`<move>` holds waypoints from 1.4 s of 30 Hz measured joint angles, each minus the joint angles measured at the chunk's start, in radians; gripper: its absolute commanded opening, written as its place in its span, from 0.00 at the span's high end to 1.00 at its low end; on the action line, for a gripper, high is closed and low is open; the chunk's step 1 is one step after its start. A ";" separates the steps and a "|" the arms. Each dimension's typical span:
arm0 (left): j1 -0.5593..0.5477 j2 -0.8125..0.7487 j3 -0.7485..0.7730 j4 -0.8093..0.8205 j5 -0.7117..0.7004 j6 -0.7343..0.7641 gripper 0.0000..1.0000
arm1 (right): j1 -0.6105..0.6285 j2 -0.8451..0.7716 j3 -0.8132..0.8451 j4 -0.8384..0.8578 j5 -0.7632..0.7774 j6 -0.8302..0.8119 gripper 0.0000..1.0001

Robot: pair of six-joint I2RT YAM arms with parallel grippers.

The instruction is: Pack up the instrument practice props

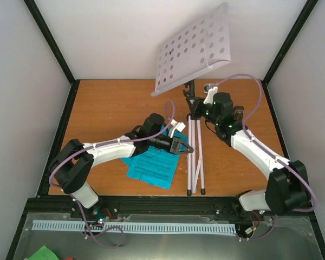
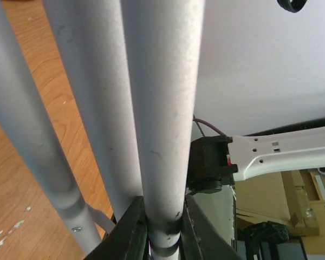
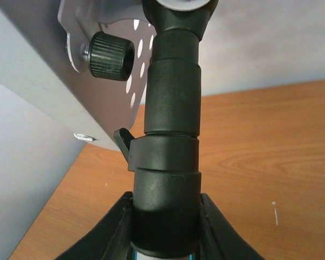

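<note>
The silver music stand is held in the air over mid-table with its legs folded close together and its perforated grey desk tilted up at the back. My left gripper is shut on one silver leg tube, which sits between its jaws. My right gripper is shut on the stand's black collar just under the desk; its jaws press both sides. Blue sheet-music pages lie flat on the table under my left arm. The metronome is out of view.
White walls and black frame posts enclose the wooden table. A black clamp knob sticks out below the desk. A white slotted cable channel runs along the front, with a green item below it. My right arm shows beyond the tubes.
</note>
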 measured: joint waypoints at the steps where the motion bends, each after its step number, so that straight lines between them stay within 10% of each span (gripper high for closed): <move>1: 0.000 0.005 -0.002 -0.005 -0.006 -0.009 1.00 | -0.002 0.015 -0.005 0.010 -0.007 0.004 0.97; 29: -0.002 0.194 -0.049 -0.067 -0.182 -0.001 1.00 | -0.066 0.451 -0.151 0.366 -0.143 0.123 0.97; 42: -0.002 0.220 -0.049 -0.035 -0.185 -0.003 0.99 | -0.077 0.496 -0.156 0.407 -0.145 0.099 0.70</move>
